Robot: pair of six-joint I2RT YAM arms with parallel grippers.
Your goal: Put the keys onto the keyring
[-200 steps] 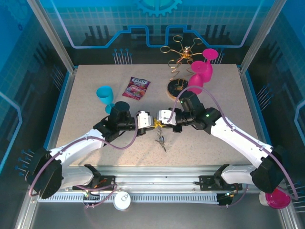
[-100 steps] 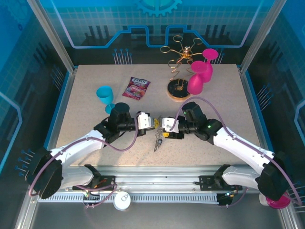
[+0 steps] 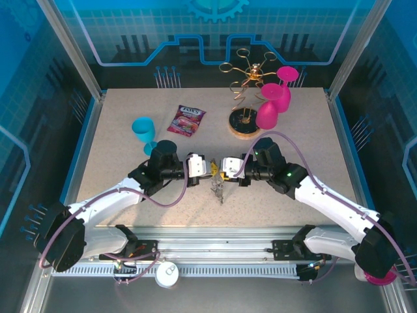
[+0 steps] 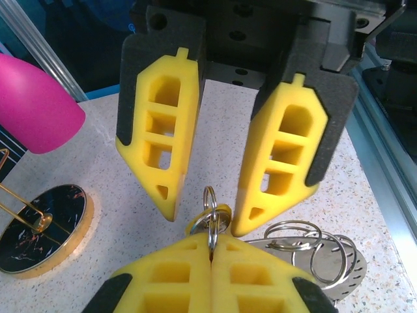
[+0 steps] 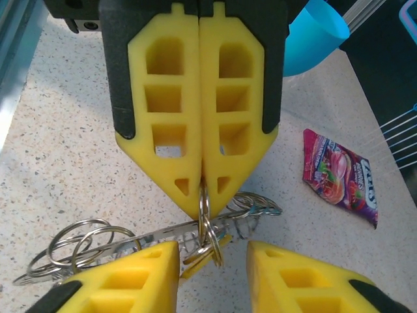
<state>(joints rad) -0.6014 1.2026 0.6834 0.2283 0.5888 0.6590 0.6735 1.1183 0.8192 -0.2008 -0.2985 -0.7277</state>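
Table inside a blue enclosure
A speckled beige tabletop (image 3: pixel 117 130) is enclosed by blue circuit-patterned walls (image 3: pixel 32 98); a gear emblem (image 3: pixel 217 6) is seen at 12 o'clock, an aluminium rail (image 3: pixel 215 240) at 6 o'clock.

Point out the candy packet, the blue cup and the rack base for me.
candy packet (image 5: pixel 339 179): right wrist view, middle of its printed front.
blue cup (image 3: pixel 141 126): top external view, on its bowl.
rack base (image 4: pixel 58 216): left wrist view, on its dark top face.
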